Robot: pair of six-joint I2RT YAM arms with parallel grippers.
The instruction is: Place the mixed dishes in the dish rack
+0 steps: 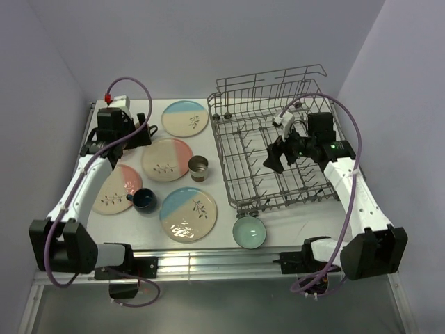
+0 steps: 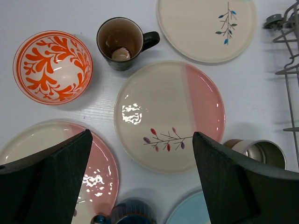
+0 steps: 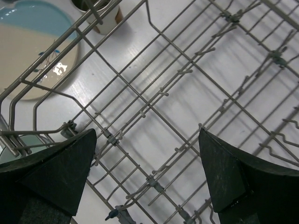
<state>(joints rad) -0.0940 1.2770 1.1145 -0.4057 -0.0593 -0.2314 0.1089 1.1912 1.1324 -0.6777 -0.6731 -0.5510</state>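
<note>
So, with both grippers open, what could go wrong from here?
1. The pink plate lies flat, so the open left gripper above it may slip off its low rim.
2. The brown mug and dark-blue mug sit close to that plate and could be knocked.
3. The right gripper hangs over the dish rack and may catch its tines.

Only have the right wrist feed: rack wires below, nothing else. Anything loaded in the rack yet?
Observer: No. The top view shows the dish rack empty.
Operator: Where's the left arm?
Observer: The left end effector hovers open above a pink-and-cream plate, holding nothing.
Operator: Any bowls I can't see?
Observer: Yes. An orange-red patterned bowl sits on the table beside the brown mug, seen in the left wrist view.
</note>
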